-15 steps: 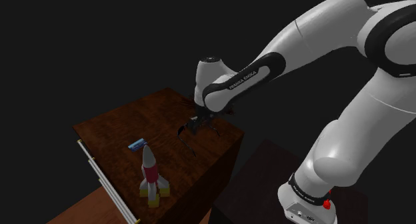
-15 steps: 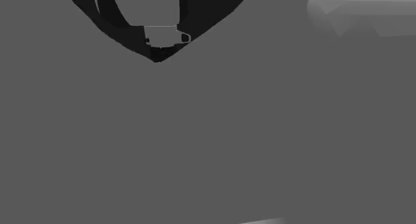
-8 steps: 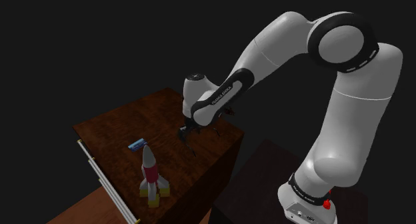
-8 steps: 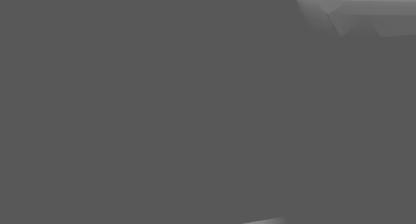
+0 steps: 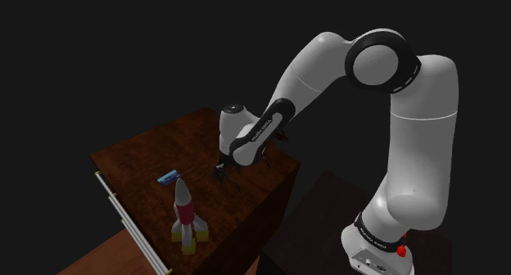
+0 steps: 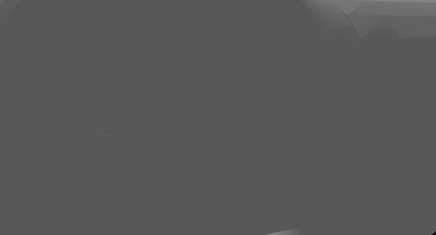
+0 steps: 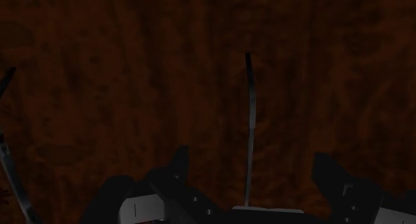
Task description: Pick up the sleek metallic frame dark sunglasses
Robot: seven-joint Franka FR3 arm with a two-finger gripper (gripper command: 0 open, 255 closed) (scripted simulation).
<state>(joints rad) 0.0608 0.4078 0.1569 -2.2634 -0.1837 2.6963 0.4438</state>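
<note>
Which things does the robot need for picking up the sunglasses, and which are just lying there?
For the job:
gripper, open
dark sunglasses, just ahead of it

Just lying about:
toy rocket
small blue thing beside the rocket

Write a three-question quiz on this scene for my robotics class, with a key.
1. True or false: the gripper is shut on the toy rocket.
2. Multiple choice: the small flat object near the rocket on the wooden table top is A) blue, B) green, C) pink.
3. Fill in: the sunglasses' thin arm lies ___ the gripper's fingers.
Key: 1 false; 2 A; 3 between.
</note>
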